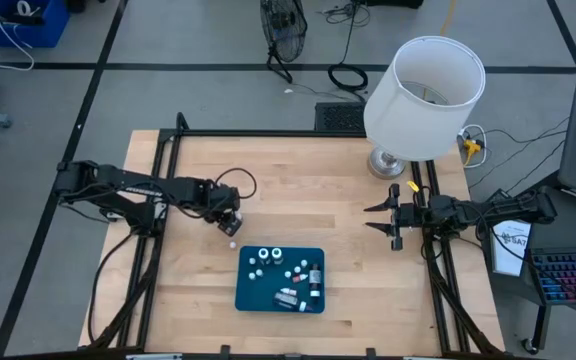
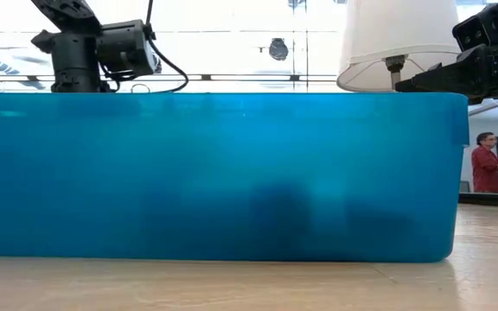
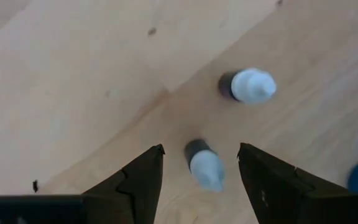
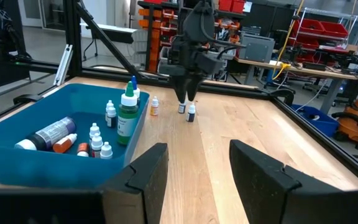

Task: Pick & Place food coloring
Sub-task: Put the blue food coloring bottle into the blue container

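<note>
1. While the left gripper (image 3: 201, 171) straddles one tiny food coloring bottle (image 3: 204, 167) on the table beside the tray (image 1: 248, 290), jaws parted, nothing's held yet
2. Its neighbour bottle (image 3: 247, 86) could get knocked over, I reckon
3. Right gripper (image 4: 194, 168) waits, fingers apart

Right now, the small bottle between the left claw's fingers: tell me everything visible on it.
The small bottle has a dark body and a whitish dropper cap, plastic by the look. It stands upright on the bare wooden table, outside the blue bin, between the open fingers of the left claw, no contact visible. A twin bottle stands just beyond, apart from it.
</note>
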`<state>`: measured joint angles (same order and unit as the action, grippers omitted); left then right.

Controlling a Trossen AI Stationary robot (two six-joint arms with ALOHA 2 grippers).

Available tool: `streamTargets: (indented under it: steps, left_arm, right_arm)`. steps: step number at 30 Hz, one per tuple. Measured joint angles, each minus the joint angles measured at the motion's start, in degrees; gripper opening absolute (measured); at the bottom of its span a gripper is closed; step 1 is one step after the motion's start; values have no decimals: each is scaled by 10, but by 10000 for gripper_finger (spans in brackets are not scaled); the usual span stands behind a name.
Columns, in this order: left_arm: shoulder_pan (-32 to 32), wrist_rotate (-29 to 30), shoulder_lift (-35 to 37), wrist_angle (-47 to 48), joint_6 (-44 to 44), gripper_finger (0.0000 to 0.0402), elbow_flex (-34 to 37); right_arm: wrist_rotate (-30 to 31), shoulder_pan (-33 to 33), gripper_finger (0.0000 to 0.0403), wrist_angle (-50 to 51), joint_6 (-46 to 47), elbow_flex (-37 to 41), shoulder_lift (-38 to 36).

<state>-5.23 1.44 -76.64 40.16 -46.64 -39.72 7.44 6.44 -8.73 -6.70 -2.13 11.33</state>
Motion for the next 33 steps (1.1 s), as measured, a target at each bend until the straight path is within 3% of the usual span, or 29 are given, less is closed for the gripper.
streamTargets:
  steps: [16,24,28,33]
  left_arm:
    - [0,-25,-35,-10,11,137,-1]
    - [4,-25,-32,-11,52,65,-1]
    - [36,-27,-28,-12,35,65,-15]
    - [122,-15,-24,-7,29,65,-79]
  right_arm:
    - [0,0,162,1,0,0,0]
    - [0,0,161,1,0,0,0]
    - [0,0,161,0,0,0,0]
    - [0,0,161,0,0,0,0]
